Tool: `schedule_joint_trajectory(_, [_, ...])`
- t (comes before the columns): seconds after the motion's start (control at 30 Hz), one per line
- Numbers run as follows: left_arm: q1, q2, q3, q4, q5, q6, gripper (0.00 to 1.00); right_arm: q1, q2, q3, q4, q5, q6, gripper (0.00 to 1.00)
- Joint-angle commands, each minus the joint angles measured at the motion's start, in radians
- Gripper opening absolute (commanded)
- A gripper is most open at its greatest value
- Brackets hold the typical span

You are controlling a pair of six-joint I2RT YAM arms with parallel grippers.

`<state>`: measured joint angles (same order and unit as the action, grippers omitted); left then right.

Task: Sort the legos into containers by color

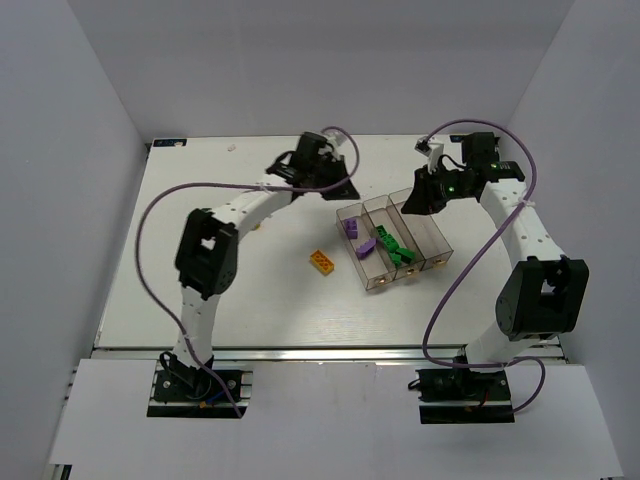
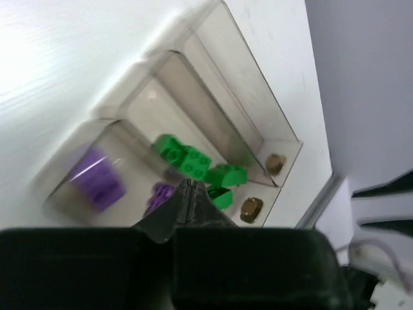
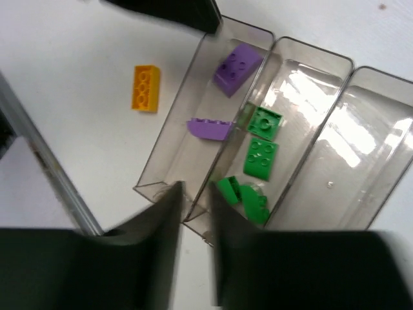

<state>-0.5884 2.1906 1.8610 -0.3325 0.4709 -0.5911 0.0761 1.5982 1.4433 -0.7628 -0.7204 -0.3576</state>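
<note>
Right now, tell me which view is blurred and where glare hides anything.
Left wrist view: motion-smeared, the purple lego worst. Right wrist view: green legos sharp, right gripper out of focus, white glare on the floors of the middle bin and the empty bin. Top external view: evenly lit, sharp.

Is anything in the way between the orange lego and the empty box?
Yes. The box with purple legos and the box with green legos stand between the orange lego and the empty box. It likely goes over them.

Purple legos [image 3: 237,64], green legos [image 3: 261,158], orange-yellow lego [image 3: 146,88]
</note>
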Motion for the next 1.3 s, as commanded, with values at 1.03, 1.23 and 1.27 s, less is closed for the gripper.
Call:
schedule_joint_trajectory(1.03, [0.682, -0.183, -0.277, -0.453, -0.483, -0.168, 0.82, 0.125, -0.099, -0.118, 0.082, -0.021, -0.072, 0.53])
schedule_joint_trajectory(1.23, [0.691, -0.048, -0.119, -0.497, -0.433, -0.196, 0.82, 0.128, -0.103, -0.13, 0.08, -0.02, -0.073, 0.53])
schedule_joint_trajectory(1.27, [0.691, -0.019, -0.1, -0.507, -0.434, -0.196, 0.83, 0.129, -0.103, -0.13, 0.082, -0.019, -0.073, 0.53])
